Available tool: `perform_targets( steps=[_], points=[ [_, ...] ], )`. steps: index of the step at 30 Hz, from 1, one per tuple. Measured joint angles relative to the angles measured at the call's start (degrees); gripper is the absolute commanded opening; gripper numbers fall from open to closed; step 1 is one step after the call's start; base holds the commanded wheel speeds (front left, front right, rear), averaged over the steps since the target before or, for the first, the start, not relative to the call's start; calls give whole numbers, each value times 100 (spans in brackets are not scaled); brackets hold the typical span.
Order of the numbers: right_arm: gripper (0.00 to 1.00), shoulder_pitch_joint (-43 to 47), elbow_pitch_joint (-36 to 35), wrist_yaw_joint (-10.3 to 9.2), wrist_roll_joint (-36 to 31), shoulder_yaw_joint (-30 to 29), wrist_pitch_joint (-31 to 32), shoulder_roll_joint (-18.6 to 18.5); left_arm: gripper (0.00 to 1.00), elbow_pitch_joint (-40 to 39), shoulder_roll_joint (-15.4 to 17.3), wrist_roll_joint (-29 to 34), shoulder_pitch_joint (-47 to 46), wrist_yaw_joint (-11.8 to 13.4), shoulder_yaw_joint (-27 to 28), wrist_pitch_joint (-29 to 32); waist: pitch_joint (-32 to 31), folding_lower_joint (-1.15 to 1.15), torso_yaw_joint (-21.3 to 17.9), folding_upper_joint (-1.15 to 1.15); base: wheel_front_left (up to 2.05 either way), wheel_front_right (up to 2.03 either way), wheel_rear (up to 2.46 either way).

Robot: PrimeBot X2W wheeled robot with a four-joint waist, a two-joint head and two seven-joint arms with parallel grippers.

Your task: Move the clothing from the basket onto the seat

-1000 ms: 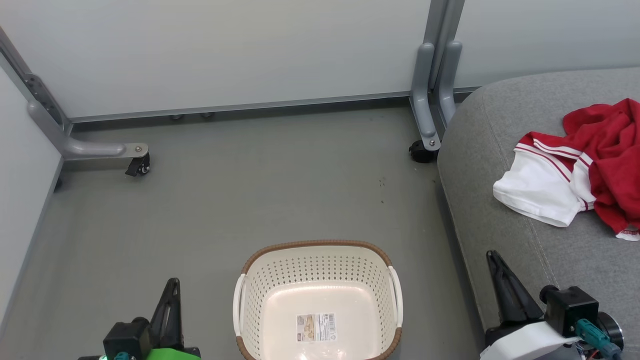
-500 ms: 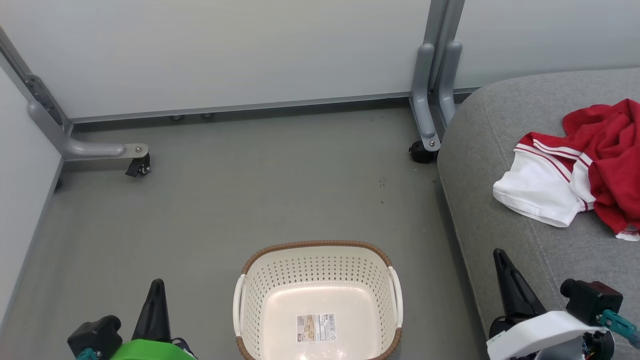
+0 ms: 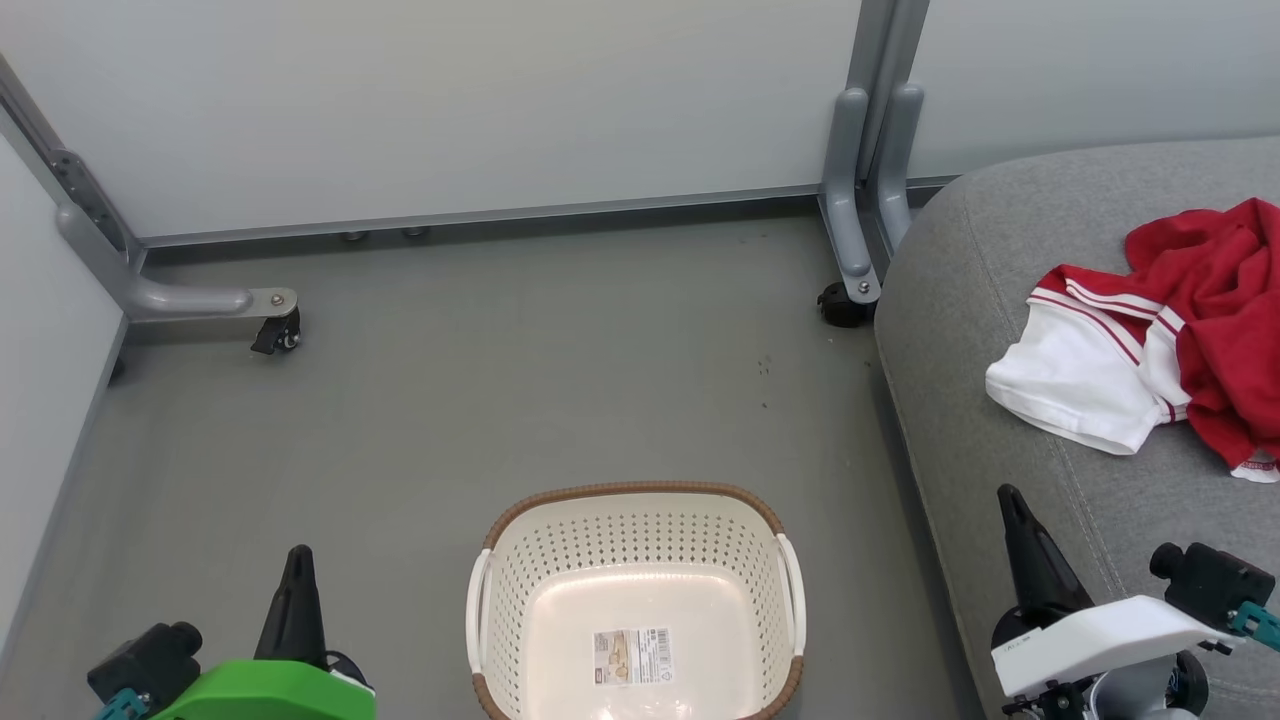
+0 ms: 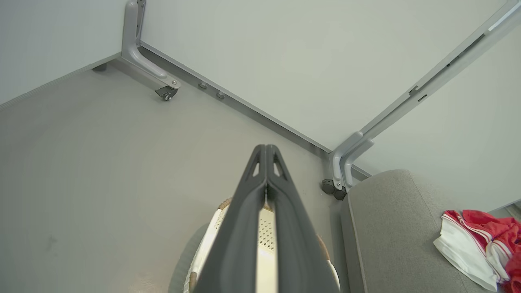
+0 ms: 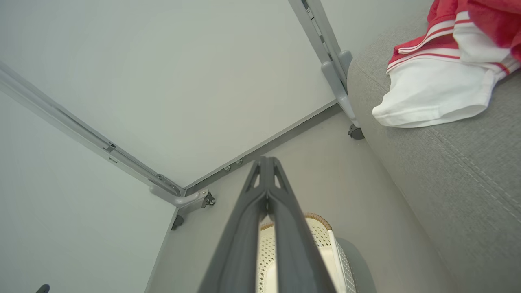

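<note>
1. Lying crumpled on the grey seat (image 3: 1000, 250), the red-and-white clothing (image 3: 1150, 350) is well apart from the basket (image 3: 630, 489).
2. The basket stands on the floor (image 3: 450, 400) between the two arms, a paper label (image 3: 632, 655) showing on its bottom.
3. The left gripper (image 3: 298, 560) hangs beside the basket, fingers pressed together, grasping nothing.
4. The right gripper (image 3: 1010, 500) hovers over the seat's front edge, likewise clenched on nothing.

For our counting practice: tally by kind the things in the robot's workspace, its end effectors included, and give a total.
Basket: 1
Seat: 1
Clothing heap: 1
Label: 1
End effectors: 2, left and right
Total: 6
</note>
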Motion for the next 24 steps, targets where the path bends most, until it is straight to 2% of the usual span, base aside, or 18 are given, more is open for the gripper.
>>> perform_targets(
  steps=[24],
  points=[
    [0, -350, 353, -3, 1916, -131, 231, -36, 0, -16, -55, -1769, -227, -99, 233, 472, -15, 0, 0, 0, 0, 0, 0]
  ],
)
